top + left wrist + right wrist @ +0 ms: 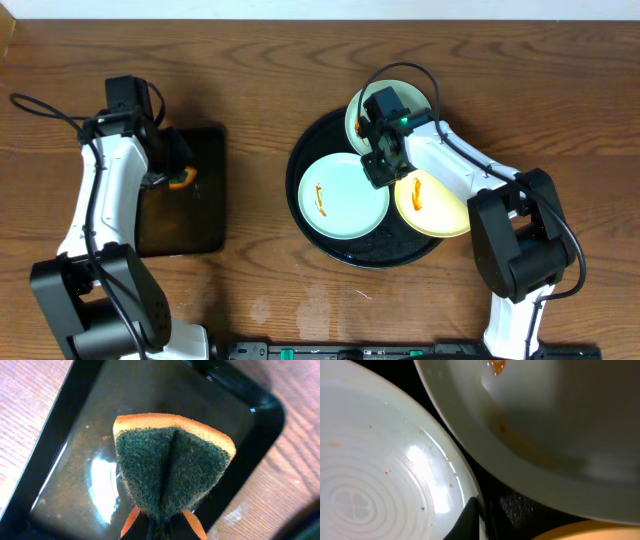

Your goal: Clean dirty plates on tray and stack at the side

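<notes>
The round black tray [372, 257] holds three dirty plates: a mint-blue one [343, 195] at front left, a second mint one [356, 120] at the back, half under my right wrist, and a pale yellow one [435, 205] at the right. Each has an orange smear. My right gripper [378, 167] is shut on the right rim of the front mint-blue plate [370, 475]; one finger [479, 520] lies over the rim. The back plate [560, 435] looms above. My left gripper [170, 172] is shut on a green-and-orange sponge [170, 470] over the rectangular tray.
The smaller black rectangular tray [200, 220] lies at the left on the wooden table [260, 90]; its wet floor [75, 475] shows under the sponge. A black cable loops over the back plate.
</notes>
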